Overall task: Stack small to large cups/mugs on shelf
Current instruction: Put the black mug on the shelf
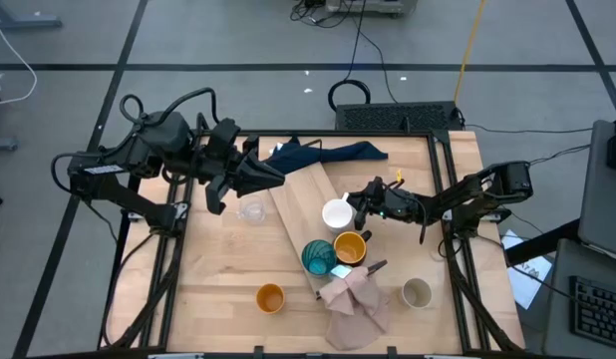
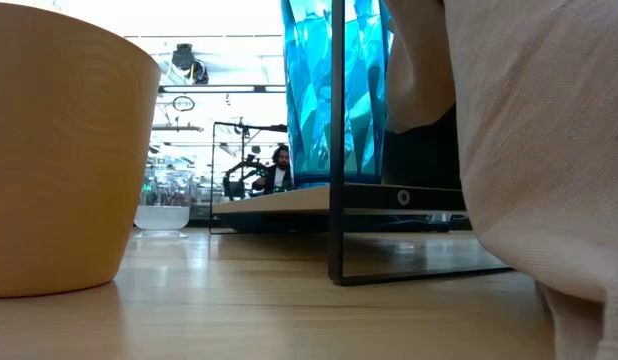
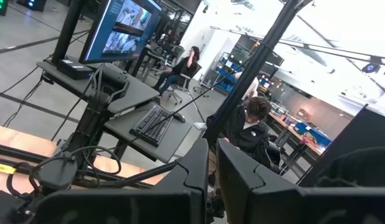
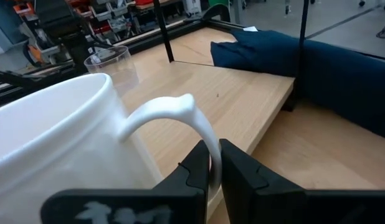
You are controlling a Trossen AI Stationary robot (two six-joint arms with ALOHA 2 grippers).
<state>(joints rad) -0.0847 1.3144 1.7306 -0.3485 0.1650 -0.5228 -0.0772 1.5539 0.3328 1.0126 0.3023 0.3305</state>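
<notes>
Fingers of right gripper [image 4: 210,167] pinch white mug [image 4: 61,134] handle.

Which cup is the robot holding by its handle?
The white mug on the shelf. The right gripper pinches its handle. The teal, mustard-yellow, orange, beige-grey and clear glass cups all stand untouched.

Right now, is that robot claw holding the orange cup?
No: the right end effector is pinched on the handle of the white mug, while the orange cup stands alone on the table.

No text or label can be read anywhere.
</notes>
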